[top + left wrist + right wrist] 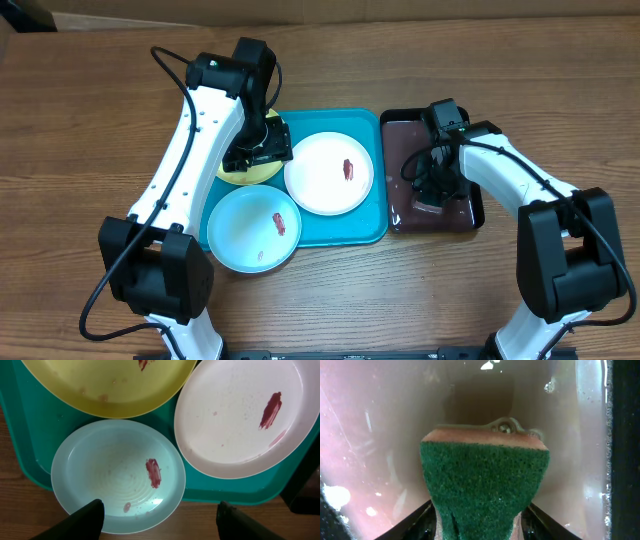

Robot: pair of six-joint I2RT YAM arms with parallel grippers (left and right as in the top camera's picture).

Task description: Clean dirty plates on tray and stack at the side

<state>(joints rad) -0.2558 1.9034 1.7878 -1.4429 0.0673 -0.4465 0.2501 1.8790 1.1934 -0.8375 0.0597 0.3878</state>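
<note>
Three smeared plates lie on the turquoise tray (365, 232): the white plate (328, 172) at the right, the light blue plate (253, 228) at the front left overhanging the rim, and the yellow-green plate (250, 175) mostly hidden under my left gripper (258, 150). In the left wrist view the yellow-green plate (105, 385), white plate (240, 415) and light blue plate (117, 472) all show, with the left gripper (160, 520) open above them. My right gripper (480, 522) is shut on a green sponge (485, 485) held in the liquid of the black tray (475, 215).
The black tray of reddish-brown liquid (380, 435) stands right of the turquoise tray (30, 435). Bare wooden table (400, 290) lies in front of and around both trays.
</note>
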